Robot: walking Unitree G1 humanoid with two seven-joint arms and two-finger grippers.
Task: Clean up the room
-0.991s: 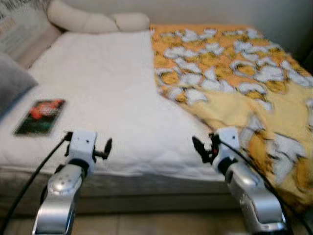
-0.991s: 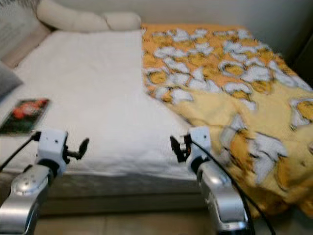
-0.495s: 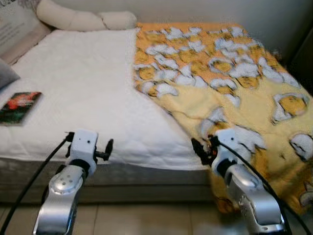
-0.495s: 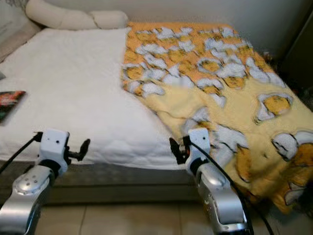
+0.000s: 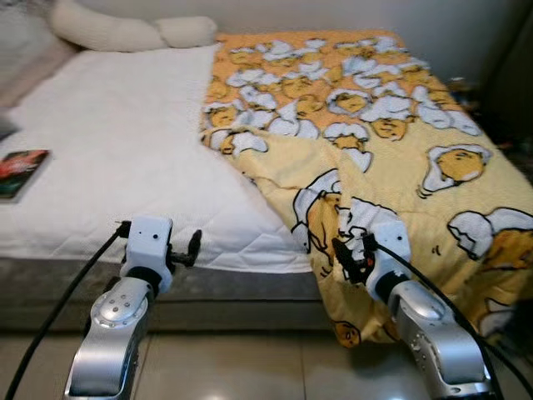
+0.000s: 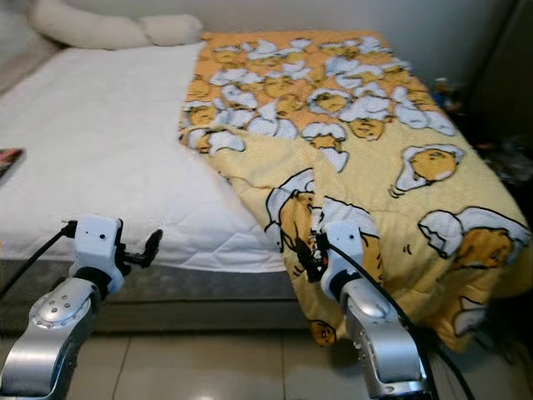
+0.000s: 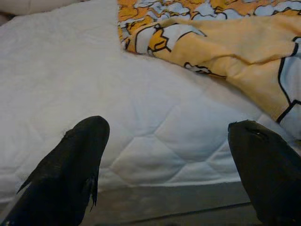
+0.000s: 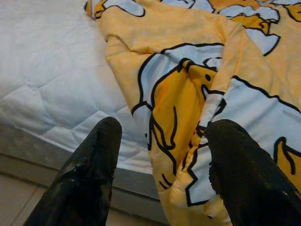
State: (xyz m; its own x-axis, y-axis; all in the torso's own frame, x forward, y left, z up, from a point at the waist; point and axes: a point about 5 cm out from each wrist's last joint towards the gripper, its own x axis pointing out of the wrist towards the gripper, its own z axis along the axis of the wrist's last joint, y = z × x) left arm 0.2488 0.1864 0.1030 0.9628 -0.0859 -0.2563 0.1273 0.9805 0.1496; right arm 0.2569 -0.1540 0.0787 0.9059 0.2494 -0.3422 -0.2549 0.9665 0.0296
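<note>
Blanket (image 5: 391, 158) lies bunched over the bed's (image 5: 108, 158) right half, its folded edge just ahead of the spread-fingered right gripper (image 8: 164, 160), which should probably reach in and grip it; left gripper (image 7: 164, 160) is also spread.

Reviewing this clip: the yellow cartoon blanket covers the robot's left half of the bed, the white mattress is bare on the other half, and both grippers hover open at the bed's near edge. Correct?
One slip: the yellow blanket covers the robot's right half of the bed, and the bare white mattress lies on its left, as the left eye view shows. The rest stands: the left gripper and right gripper hover open at the near edge.
</note>
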